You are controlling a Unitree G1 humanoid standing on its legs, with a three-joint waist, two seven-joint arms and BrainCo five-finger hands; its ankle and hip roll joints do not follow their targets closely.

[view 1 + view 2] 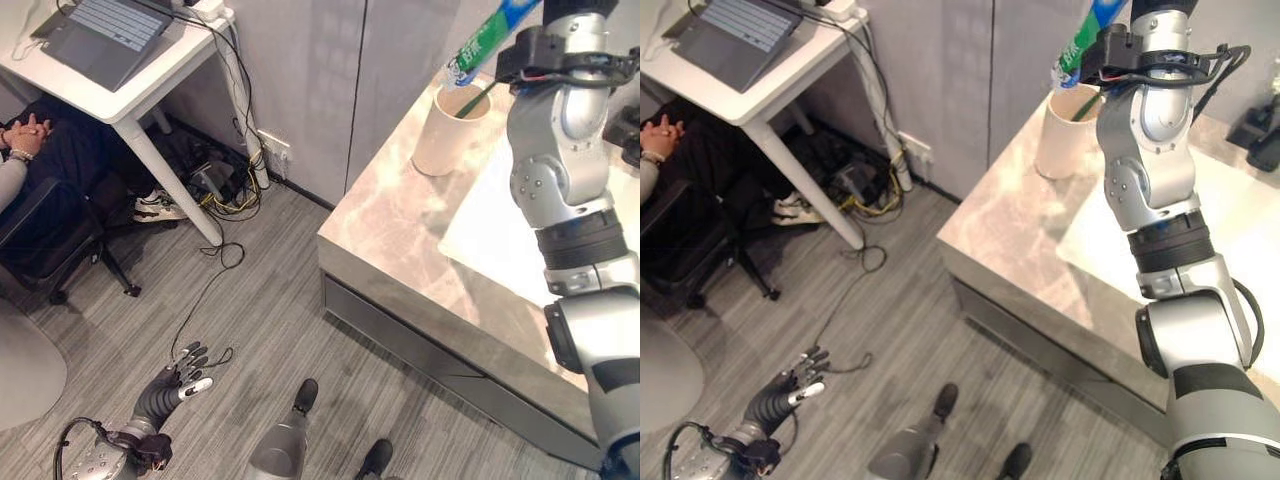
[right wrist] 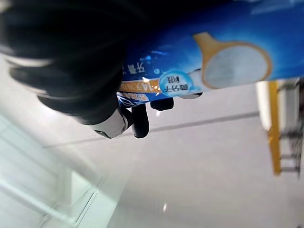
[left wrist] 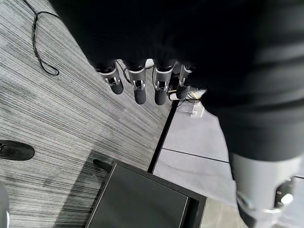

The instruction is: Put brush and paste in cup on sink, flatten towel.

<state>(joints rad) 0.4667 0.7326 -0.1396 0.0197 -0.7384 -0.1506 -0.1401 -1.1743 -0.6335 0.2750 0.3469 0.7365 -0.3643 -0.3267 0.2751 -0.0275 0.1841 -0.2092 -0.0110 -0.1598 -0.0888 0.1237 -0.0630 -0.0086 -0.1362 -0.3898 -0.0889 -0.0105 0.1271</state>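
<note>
I see my right hand (image 2: 95, 95) clenched round the toothpaste tube (image 1: 490, 40), tilted over the cup (image 1: 450, 130) at the upper right, where a green toothbrush (image 1: 476, 102) already stands. Released off-centre, the tube could tip the cup (it sits near the counter edge). My left hand (image 1: 180, 380) hangs slack at the lower left.

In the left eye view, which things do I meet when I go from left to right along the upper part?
Grey open laptop on the white desk → beige round cup on the marble counter → green-and-blue toothpaste tube → robot's right hand.
</note>
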